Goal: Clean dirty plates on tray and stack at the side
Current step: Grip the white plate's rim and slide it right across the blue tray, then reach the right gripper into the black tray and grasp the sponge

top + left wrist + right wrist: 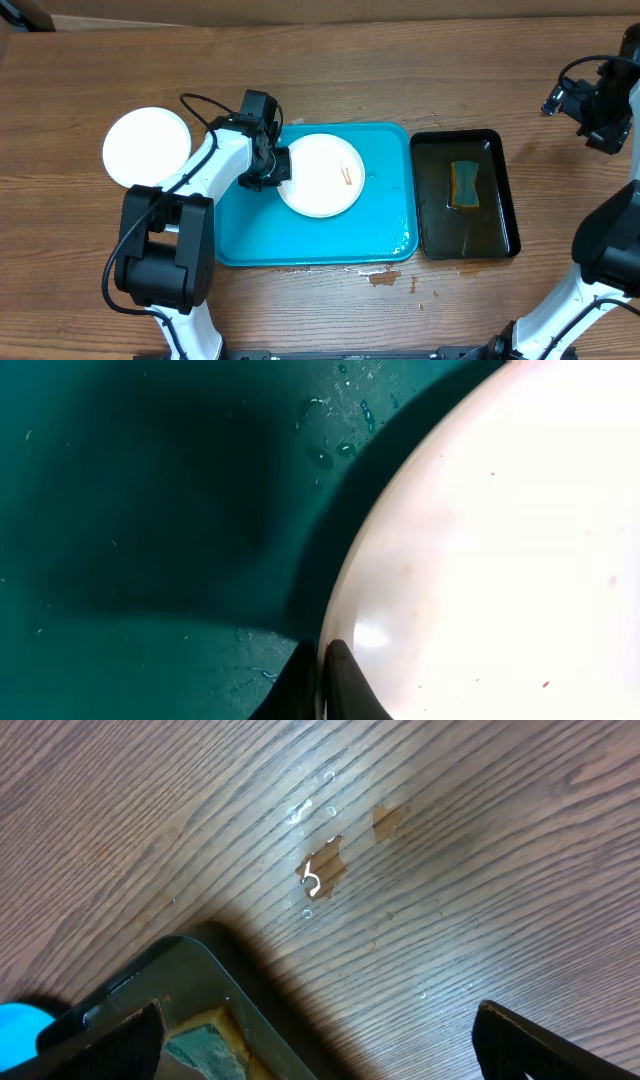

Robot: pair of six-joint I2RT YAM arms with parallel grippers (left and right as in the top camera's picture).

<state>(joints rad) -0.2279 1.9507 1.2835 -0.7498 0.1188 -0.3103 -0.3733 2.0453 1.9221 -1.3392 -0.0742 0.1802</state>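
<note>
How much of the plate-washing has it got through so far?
Looks done: a white plate sits on the table left of the tray; whether others lie under it, I cannot tell. In hand: the left gripper pinches the rim of the smeared plate on the tray. Left: wiping off its orange-red smear and stacking it; the sponge lies in the black tray, right gripper open.

glossy plate — wet plastic tray

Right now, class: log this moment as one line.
left tool pinching smeared plate rim | plate in tray | right tool open, empty
</note>
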